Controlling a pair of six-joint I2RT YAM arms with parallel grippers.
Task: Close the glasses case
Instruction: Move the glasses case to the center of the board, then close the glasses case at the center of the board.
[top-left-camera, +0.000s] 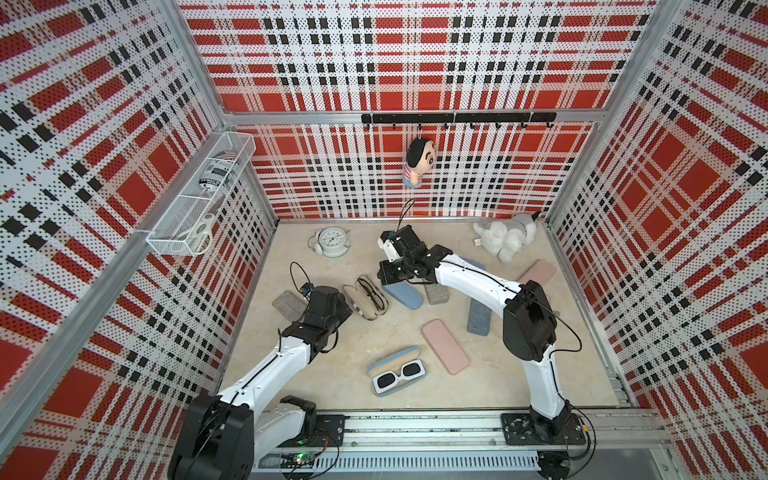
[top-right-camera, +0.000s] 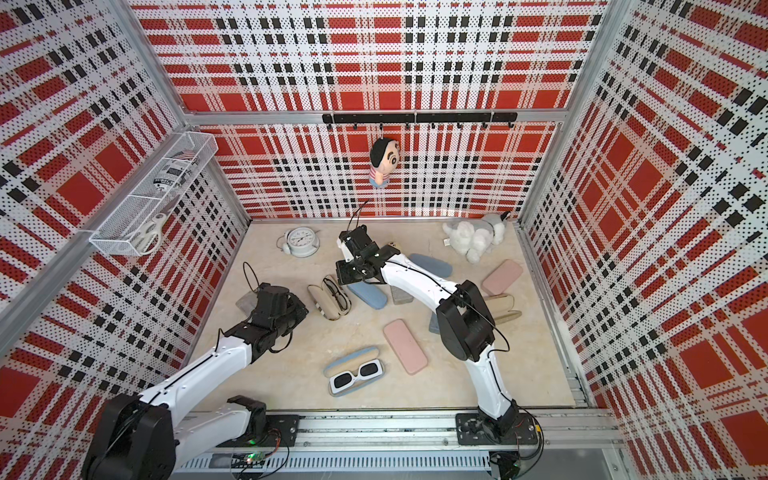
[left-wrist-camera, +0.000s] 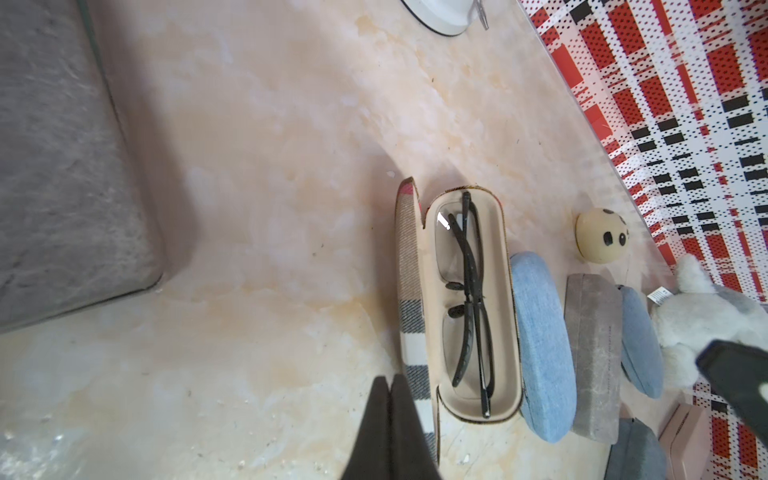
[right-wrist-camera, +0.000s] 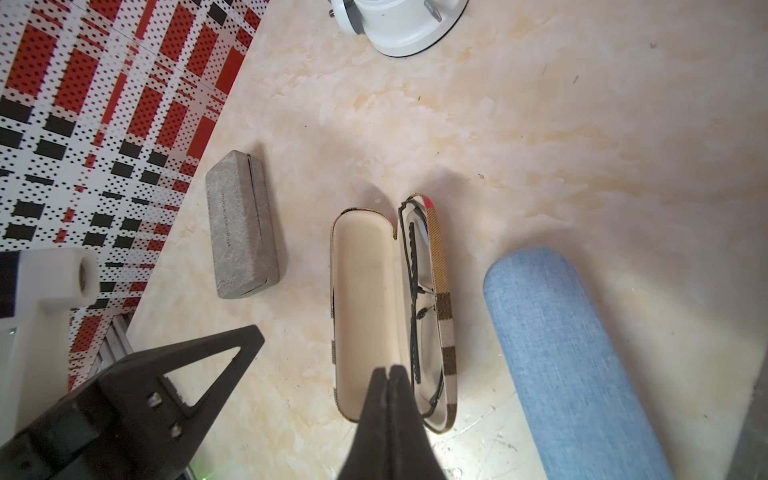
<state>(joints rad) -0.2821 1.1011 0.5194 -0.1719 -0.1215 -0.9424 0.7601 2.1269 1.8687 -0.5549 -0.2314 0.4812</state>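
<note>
Near the glasses case (top-left-camera: 368, 297), left claw (left-wrist-camera: 390, 384) and right claw (right-wrist-camera: 390, 374) hover closed.

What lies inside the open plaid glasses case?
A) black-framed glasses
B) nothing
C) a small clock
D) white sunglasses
A: in the left wrist view the plaid case lies open, and black-framed glasses rest folded in its beige half.
</note>
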